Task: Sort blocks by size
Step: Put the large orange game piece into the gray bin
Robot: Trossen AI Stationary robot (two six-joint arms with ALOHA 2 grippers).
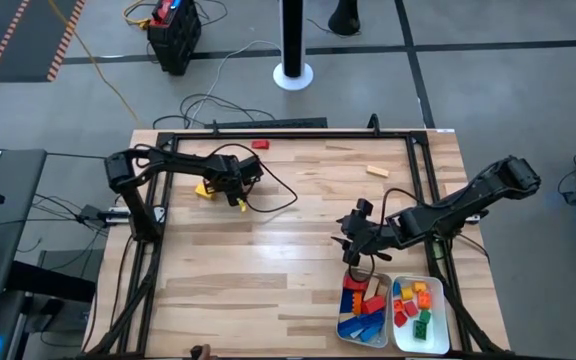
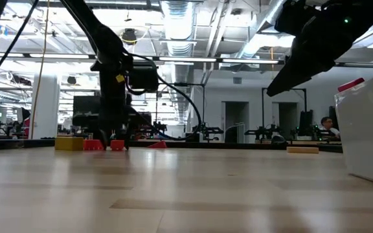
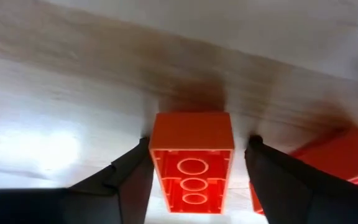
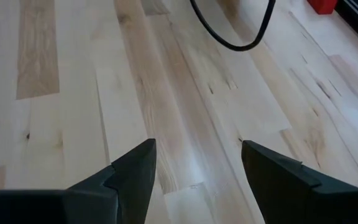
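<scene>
An orange-red brick (image 3: 192, 163) lies on the table with its hollow underside up, between the fingers of my left gripper (image 1: 236, 188) at the far left. That gripper is open and points down. A gap shows between the brick and one finger (image 3: 272, 174). A second red brick (image 3: 340, 158) and a yellow brick (image 1: 204, 188) lie beside it. My right gripper (image 1: 352, 238) is open and empty, above the table near the two white trays. A red brick (image 1: 259, 144) and a tan brick (image 1: 377, 171) lie near the far edge. My left gripper stands astride the orange-red brick, its fingers across the brick's long sides. One finger (image 3: 132, 177) lies right against one long side (image 3: 155, 168), and I cannot tell whether it touches. The other finger is apart from the brick.
Two white trays stand at the near right. The left one (image 1: 340, 330) holds longer blue, red and tan bricks, and the right one (image 1: 444, 330) holds short mixed bricks. A black cable (image 1: 278, 195) trails from the left arm. The middle of the table is bare wood.
</scene>
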